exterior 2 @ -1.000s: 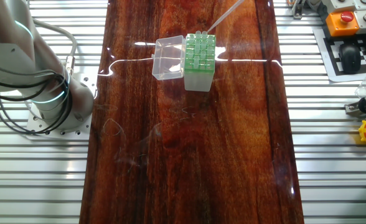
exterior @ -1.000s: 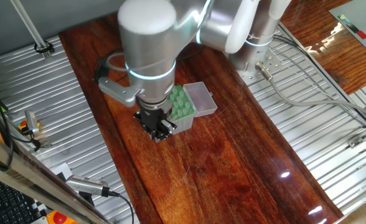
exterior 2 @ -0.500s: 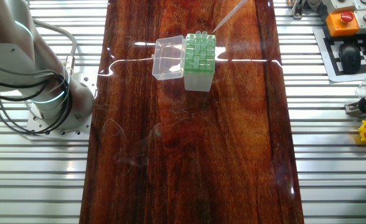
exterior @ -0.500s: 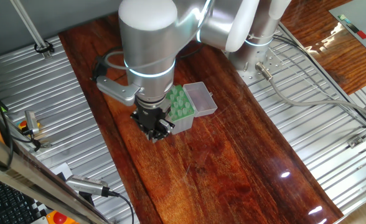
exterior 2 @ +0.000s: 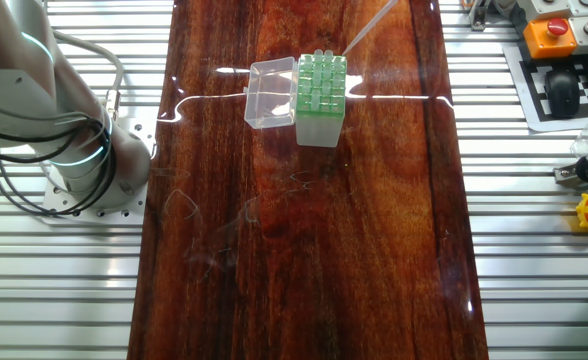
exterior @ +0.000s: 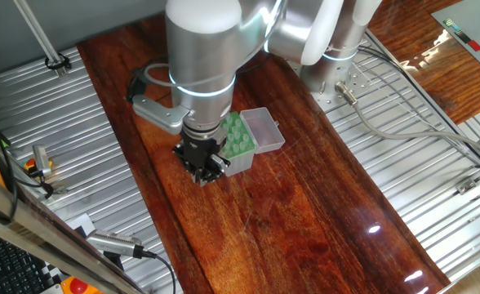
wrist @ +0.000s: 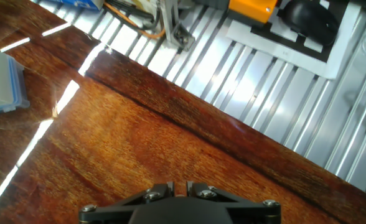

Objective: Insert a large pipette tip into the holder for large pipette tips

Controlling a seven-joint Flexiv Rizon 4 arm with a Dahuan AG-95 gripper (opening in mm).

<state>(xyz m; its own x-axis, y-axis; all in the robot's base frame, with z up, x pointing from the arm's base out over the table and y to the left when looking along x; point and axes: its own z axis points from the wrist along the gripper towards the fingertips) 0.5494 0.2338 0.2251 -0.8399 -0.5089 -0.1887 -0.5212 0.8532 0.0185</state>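
Though its fingers hide under the arm, gripper (exterior: 205,169) grips large pipette tip (exterior 2: 368,27), top cut off, holder (exterior 2: 320,85) just beside.

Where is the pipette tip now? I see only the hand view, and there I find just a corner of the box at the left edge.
Observer: In the other fixed view the large pipette tip hangs tilted, with its lower end by a corner of the holder.
Operator: Is the lid open?
Observer: Yes, the clear lid lies folded out, on the side away from the tip.
Operator: Where is the gripper?
Observer: In one fixed view the gripper is beside the holder, opposite the lid. I cannot make out its jaws.
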